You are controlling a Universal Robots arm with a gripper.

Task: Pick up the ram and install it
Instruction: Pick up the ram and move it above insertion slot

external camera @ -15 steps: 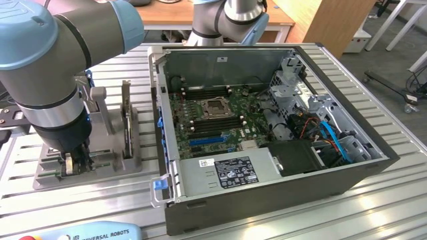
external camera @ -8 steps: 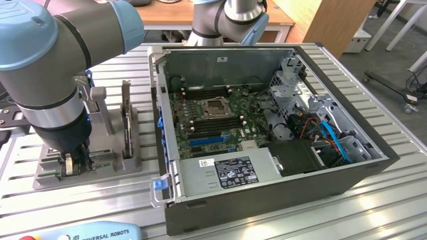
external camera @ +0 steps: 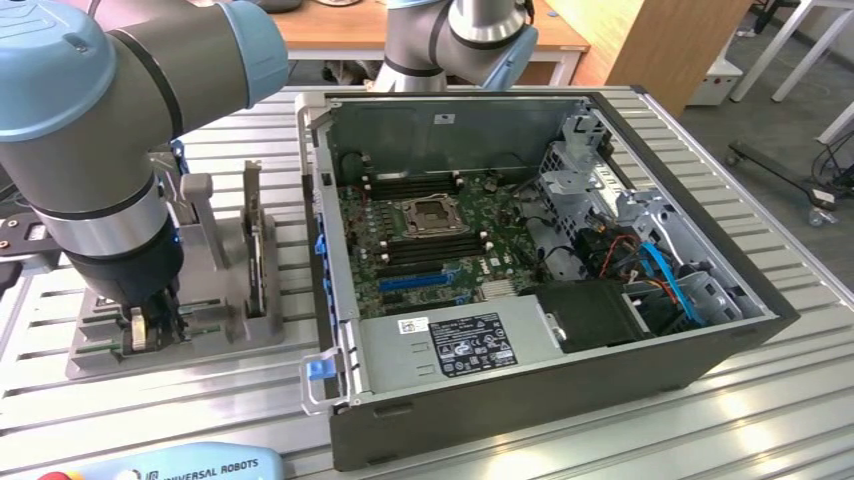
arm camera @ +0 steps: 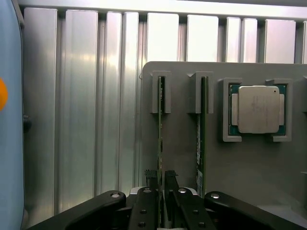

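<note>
The ram (arm camera: 160, 129) is a thin green stick standing on edge in a slot of the grey holder (arm camera: 182, 153). A second stick like it (arm camera: 202, 129) stands in the neighbouring slot. My gripper (arm camera: 160, 175) is lowered over the near end of the first stick, one black fingertip (arm camera: 151, 175) on each side of it and close to it; the jaws look slightly open. In the exterior view the gripper (external camera: 138, 335) is down at the front of the holder (external camera: 200, 300), at that view's left. The open computer case (external camera: 534, 260) stands to the right, its motherboard memory slots (external camera: 441, 245) bare.
A square silver processor (arm camera: 258, 109) lies in a pocket of the holder beside the sticks. The table is ribbed aluminium (arm camera: 86, 120). A second robot base (external camera: 441, 40) stands behind the case. A pendant (external camera: 174, 465) lies at the front edge.
</note>
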